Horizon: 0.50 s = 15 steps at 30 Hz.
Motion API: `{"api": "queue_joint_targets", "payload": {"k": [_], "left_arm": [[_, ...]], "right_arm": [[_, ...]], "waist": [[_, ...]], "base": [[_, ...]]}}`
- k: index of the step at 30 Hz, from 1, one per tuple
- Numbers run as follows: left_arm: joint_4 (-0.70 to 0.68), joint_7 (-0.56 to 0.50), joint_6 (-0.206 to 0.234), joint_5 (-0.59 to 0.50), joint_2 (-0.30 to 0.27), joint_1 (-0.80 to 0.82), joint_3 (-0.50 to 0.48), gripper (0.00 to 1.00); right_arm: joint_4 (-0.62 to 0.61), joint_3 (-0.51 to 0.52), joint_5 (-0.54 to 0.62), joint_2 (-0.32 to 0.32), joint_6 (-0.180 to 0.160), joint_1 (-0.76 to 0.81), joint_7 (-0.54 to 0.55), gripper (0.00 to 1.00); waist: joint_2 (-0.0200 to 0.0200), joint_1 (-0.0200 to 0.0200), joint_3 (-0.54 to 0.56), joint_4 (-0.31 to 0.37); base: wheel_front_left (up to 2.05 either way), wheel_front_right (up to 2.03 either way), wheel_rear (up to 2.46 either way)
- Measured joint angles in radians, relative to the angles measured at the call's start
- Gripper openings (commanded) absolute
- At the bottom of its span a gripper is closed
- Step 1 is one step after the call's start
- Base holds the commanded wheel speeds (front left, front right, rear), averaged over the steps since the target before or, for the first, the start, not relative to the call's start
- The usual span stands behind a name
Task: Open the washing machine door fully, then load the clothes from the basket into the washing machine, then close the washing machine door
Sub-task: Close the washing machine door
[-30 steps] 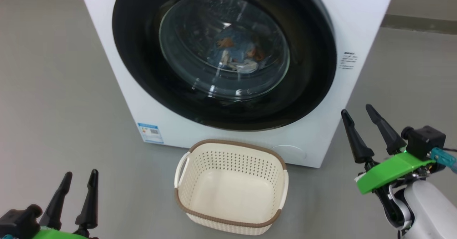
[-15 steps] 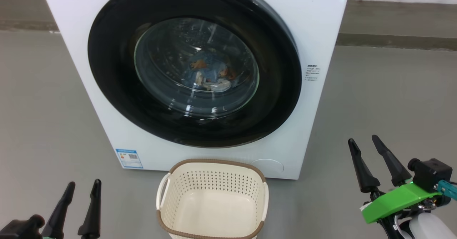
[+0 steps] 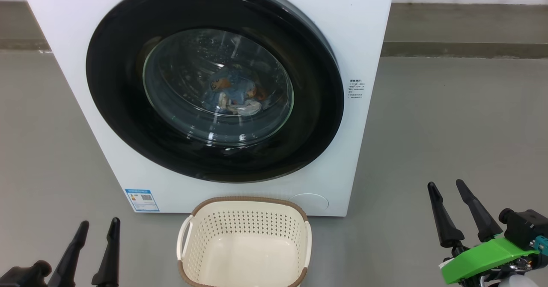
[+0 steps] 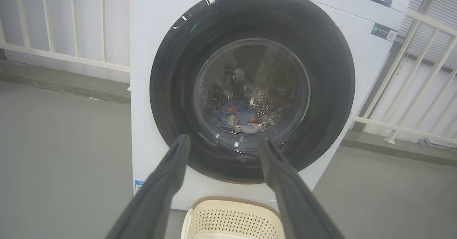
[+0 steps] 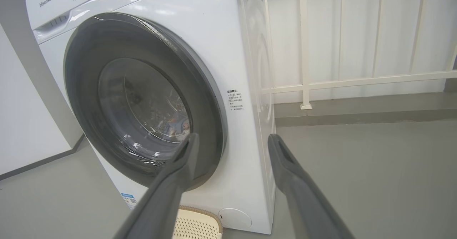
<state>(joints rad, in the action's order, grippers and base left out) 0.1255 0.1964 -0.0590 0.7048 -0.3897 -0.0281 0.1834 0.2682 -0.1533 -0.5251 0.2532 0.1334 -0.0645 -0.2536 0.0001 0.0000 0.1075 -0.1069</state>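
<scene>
The left gripper point(image 3: 99, 221) stands at the lower left of the head view with its two dark fingers pointing up the frame, spread apart and holding nothing. The right gripper point(image 3: 444, 183) stands at the lower right on a green mount point(image 3: 483, 259), with its fingers likewise parted and free, leaning slightly left. Both are above the grey floor point(image 3: 449, 128), well apart from the washing machine point(image 3: 364, 30). The machine occupies the upper centre of the frame with its front face toward the robot. The washing machine door point(image 3: 115, 107) is shut, flush to the front panel, with its glass bowl facing the camera. The clothes point(image 3: 233, 94) lie inside the machine, behind the centre of the glass. The basket point(image 3: 248, 200) stands upright on the floor at the bottom centre, just in front of the machine and open side up, with a handle at its left and right sides. The frame edge cuts off its near end, so its long axis cannot be determined. The left wrist view faces the door squarely and resolves the perforated drum point(image 4: 267, 100) behind the clothes. The right wrist view takes the door obliquely and adds the side panel point(image 5: 257, 89), control panel point(image 5: 53, 14) and white railing point(image 5: 303, 35).
</scene>
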Motion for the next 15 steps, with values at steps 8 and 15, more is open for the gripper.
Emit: {"api": "queue_joint_targets", "payload": {"k": [8, 15], "left_arm": [[0.0, 0.0, 0.0, 0.0, -0.001, 0.0, 0.008, 1.0], [0.0, -0.003, 0.0, 0.0, -0.001, 0.0, 0.012, 1.0]], "right_arm": [[-0.002, 0.001, 0.001, -0.009, 0.0, 0.01, 0.0, 1.0], [-0.002, 0.001, 0.001, -0.011, 0.0, 0.01, 0.0, 1.0]], "waist": [[0.0, 0.0, -0.005, 0.003], [0.0, 0.0, -0.008, 0.0]], "base": [[0.0, 0.0, 0.0], [0.0, 0.0, 0.0]]}}
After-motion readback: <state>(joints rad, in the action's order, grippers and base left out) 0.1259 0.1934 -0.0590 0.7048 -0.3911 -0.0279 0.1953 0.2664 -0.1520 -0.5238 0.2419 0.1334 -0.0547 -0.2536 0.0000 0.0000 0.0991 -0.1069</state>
